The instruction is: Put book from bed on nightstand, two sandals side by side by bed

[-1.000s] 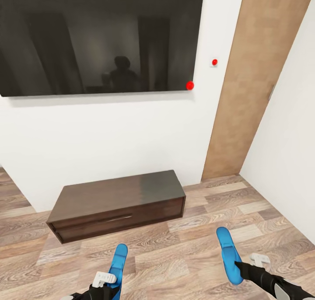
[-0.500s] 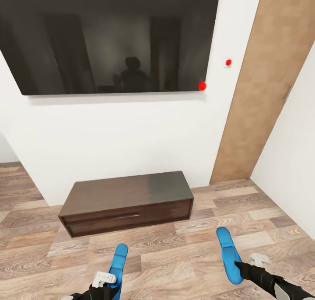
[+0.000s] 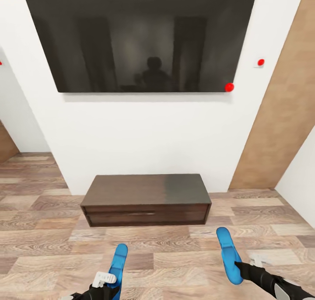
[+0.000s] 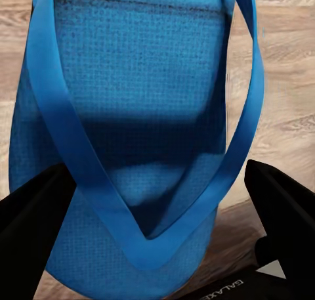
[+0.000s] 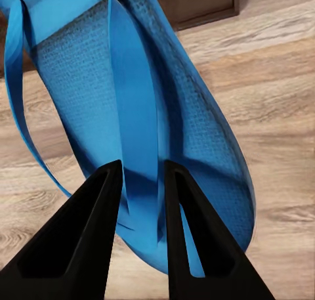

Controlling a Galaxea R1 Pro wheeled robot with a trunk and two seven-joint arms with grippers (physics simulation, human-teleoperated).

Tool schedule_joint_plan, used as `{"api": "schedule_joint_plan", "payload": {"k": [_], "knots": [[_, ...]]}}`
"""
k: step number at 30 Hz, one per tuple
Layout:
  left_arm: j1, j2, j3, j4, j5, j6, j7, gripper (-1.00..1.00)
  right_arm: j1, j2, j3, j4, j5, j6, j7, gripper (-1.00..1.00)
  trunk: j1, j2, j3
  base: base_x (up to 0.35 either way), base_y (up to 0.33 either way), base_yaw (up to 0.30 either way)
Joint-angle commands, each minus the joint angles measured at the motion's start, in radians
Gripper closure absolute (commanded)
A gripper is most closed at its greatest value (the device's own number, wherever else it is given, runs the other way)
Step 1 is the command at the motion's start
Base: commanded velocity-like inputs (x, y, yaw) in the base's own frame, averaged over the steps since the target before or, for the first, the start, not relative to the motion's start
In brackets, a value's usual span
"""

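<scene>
Left gripper (image 3: 106, 279): jaws clamped on one blue sandal (image 3: 118, 263), above the wood floor (image 3: 175, 265).
Right gripper (image 3: 241, 265): jaws pinching the strap of the other sandal (image 3: 229, 254).
Beyond: dark bench (image 3: 146, 199) at the white wall (image 3: 144, 134), black screen (image 3: 140, 37) above.

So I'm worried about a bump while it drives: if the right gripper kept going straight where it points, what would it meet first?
Probably the long low dark brown bench ahead; the held blue sandal in the right gripper would touch first, though depth is unclear.
</scene>
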Motion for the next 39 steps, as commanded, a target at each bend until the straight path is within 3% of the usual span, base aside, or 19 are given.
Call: {"api": "schedule_joint_plan", "payload": {"k": [1, 39], "knots": [[-0.001, -0.001, 0.008, 0.0, -0.01, -0.003, -0.005, 1.0, -0.001, -0.001, -0.003, 0.001, -0.005, -0.002, 0.007, 1.0, 0.0, -0.001, -0.001, 0.0, 0.0, 0.292], [-0.001, -0.001, 0.008, 0.0, -0.01, -0.003, -0.005, 1.0, -0.001, -0.001, -0.003, 0.001, -0.005, -0.002, 0.007, 1.0, 0.0, -0.001, -0.001, 0.0, 0.0, 0.292]]}}
